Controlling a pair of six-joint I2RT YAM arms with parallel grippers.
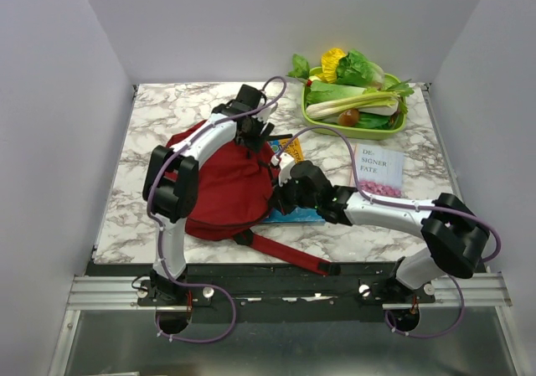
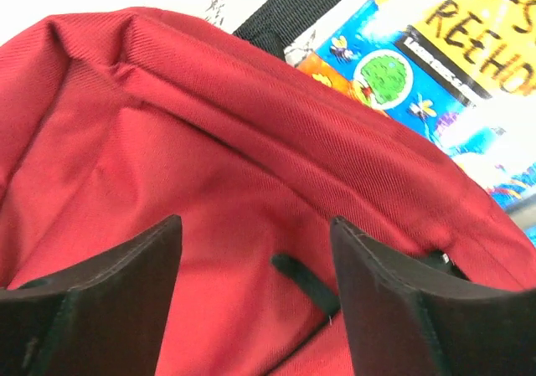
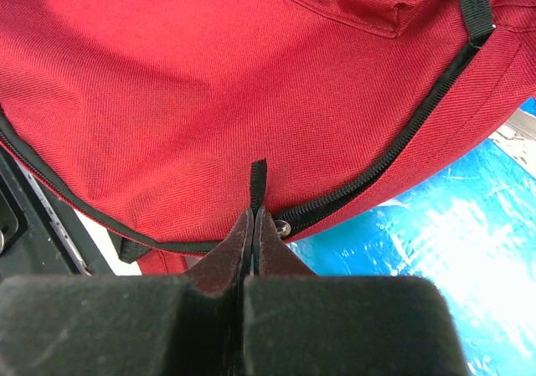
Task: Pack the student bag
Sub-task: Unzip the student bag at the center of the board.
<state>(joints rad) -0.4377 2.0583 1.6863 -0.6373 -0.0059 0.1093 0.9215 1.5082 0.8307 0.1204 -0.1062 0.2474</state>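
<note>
Right gripper (image 3: 254, 225) first, since its fingers fill the wrist cam: it's pinched tight on the black zip pull (image 3: 259, 183) of the bag (image 3: 209, 83), jaws pressed together with the tab poking up between them. The zipper (image 3: 402, 146) curves off to the right along the bag's edge.

Left gripper (image 2: 251, 246) hangs over the far side of the bag with jaws wide apart, nothing held, just red fabric under it. Can't tell if it's touching.

From the top, the bag lies flat on the marble table (image 1: 151, 116), left of middle, partly on a blue book (image 1: 297, 215). One strap (image 1: 289, 254) runs toward the near edge. Back right there's a green tray (image 1: 306, 108) of veg, with a white book (image 1: 377, 171) just in front of it.
</note>
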